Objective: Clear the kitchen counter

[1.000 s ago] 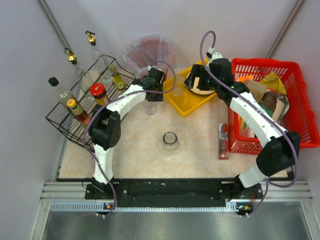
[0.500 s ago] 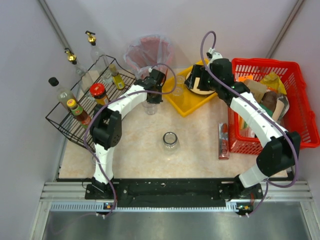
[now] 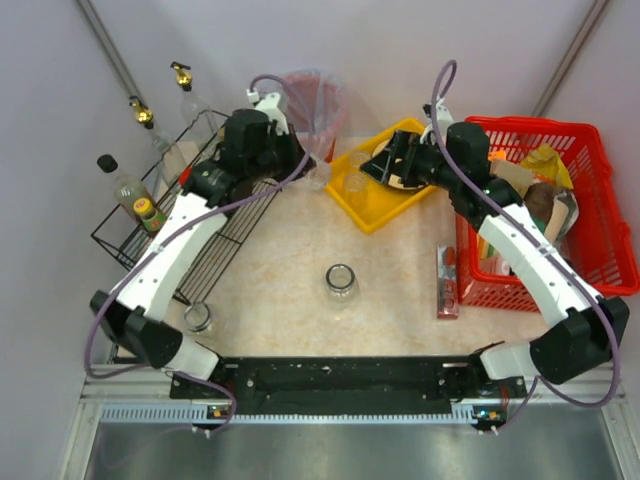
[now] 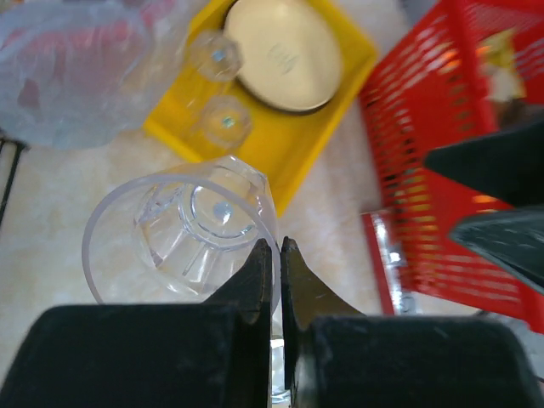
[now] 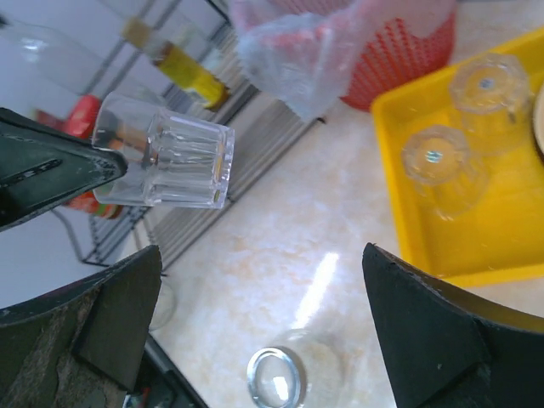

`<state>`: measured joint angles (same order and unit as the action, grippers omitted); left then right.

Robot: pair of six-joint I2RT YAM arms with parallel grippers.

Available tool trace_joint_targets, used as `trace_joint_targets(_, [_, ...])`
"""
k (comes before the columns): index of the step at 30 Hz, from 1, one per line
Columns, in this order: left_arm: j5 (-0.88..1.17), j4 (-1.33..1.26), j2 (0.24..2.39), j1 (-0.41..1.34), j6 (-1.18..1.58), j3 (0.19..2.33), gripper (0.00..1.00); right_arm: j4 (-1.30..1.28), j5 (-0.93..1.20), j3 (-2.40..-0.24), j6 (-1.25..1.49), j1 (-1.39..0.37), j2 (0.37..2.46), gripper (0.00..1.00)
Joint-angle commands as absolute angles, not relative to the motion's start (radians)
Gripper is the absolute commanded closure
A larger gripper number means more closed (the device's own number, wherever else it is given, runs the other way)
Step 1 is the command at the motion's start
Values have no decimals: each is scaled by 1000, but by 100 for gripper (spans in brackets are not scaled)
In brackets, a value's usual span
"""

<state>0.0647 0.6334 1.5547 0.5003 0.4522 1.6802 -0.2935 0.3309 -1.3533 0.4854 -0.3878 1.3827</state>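
Left tool [image 4: 276, 255] is pinched tight on the rim of the clear faceted glass tumbler [image 4: 183, 229], holding it up off the pale beige marble-patterned table [image 3: 290, 250], which spreads below between the black wire rack [image 3: 235, 228] and the red plastic basket [image 3: 600, 200]. The tumbler lies on its side, long axis about level, mouth at the tool, base aimed at the yellow plastic tray [image 4: 280, 161] just beyond, to the robot's right. That line is what counts: the tray is dead ahead, with two small clear glasses [image 4: 225, 123] in it beside a round cream plate [image 4: 276, 51]. Right tool [image 5: 262, 251] hangs by the tray, spread wide, gripping nothing. Right arm's job to finish, I'd say, and the tumbler likely needs turning before it sets down. A clear glass jar [image 3: 341, 283] and a flat red packet [image 3: 447, 280] wait on the table.
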Motion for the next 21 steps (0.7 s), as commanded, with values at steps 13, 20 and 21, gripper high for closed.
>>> trace_joint_targets(13, [524,333,1233,489,725,1678,100,343,719,-1233,1038,-382,1212,1])
trace_joint_targets(20, [646,221,1203,491,798,1644,100,449,727,-1173,1124,-425,1218,1])
trace_joint_targets(21, [652,212,1200,489,808,1640,100,452,729,-1175,1134,-431,1221,1])
